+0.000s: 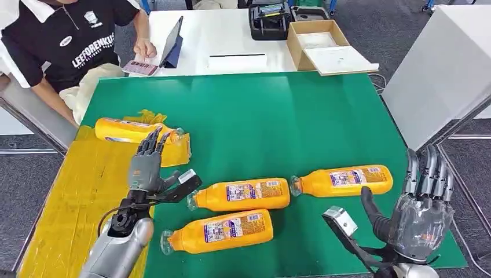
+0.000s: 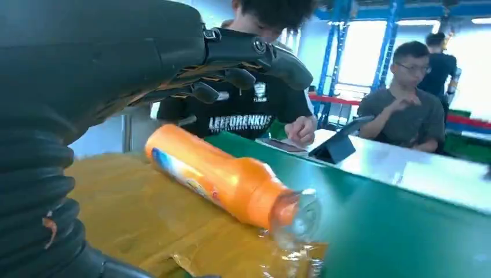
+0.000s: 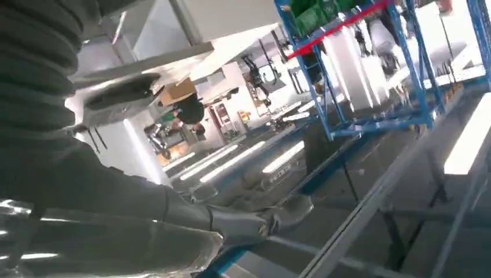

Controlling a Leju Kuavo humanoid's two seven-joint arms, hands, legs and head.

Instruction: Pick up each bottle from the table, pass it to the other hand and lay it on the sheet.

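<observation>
Three orange bottles lie on their sides on the green mat (image 1: pixel 260 116) of the desk: one at near centre (image 1: pixel 219 231), one just beyond it (image 1: pixel 240 194), and one to the right (image 1: pixel 343 180). A fourth bottle (image 1: pixel 130 130) already rests on the yellow sheet (image 1: pixel 81 191) at far left. They look like filled plastic drink bottles, probably fairly heavy, stiff-walled and smooth, so likely to roll or slip. The labelled middle of the body seems the safest place to take hold, not the narrow clear cap.

The left hand (image 1: pixel 147 165) hovers by the laid bottle with its fingers apart, holding nothing. The right hand (image 1: pixel 420 202) is raised at near right, fingers spread and empty.

The mat looks flat and smooth; the sheet is crinkled. A person (image 1: pixel 69 40) sits at the far left by a tablet (image 1: pixel 172 43), and a cardboard box (image 1: pixel 318 43) stands on the white table beyond.
</observation>
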